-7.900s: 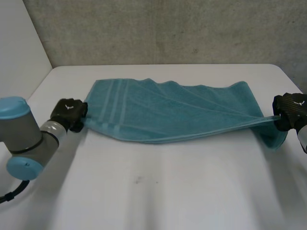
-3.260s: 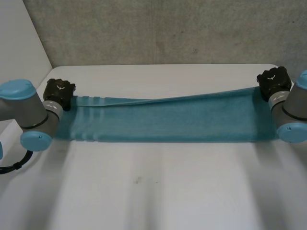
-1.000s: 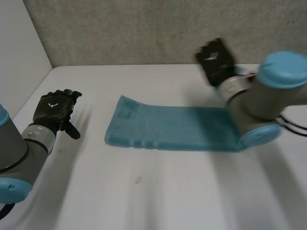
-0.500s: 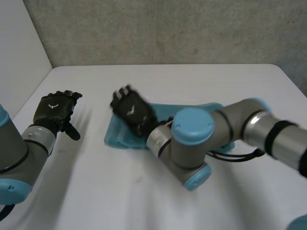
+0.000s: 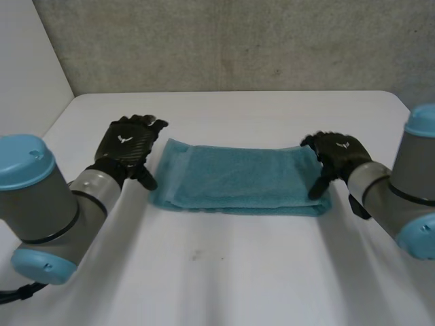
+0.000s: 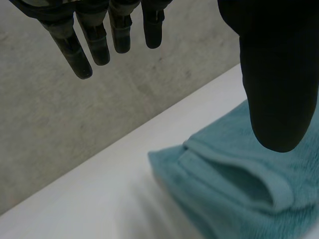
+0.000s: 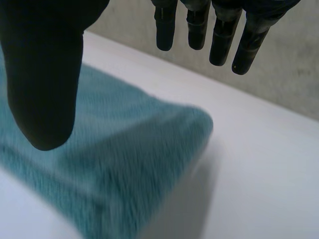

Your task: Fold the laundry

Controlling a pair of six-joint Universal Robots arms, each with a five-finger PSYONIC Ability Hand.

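Table (image 5: 224, 278) held the teal towel (image 5: 238, 176), folded into a layered strip mid-surface. Left hand (image 5: 126, 149) and right hand (image 5: 340, 153) flanked its ends, fingers spread, holding nothing. Catching only the top layer could undo the fold.

towel (image 5: 238, 178): was stretched taut between my two hands across the table (image 5: 224, 272); now a shorter, layered rectangle lying flat, mid-table.
left hand (image 5: 126, 151): let go of the towel's left end and drew off toward the left edge; now back just beside that end, fingers straight.
right hand (image 5: 336, 155): released the right end; half a second ago over the left end, now at the right end, fingers relaxed.
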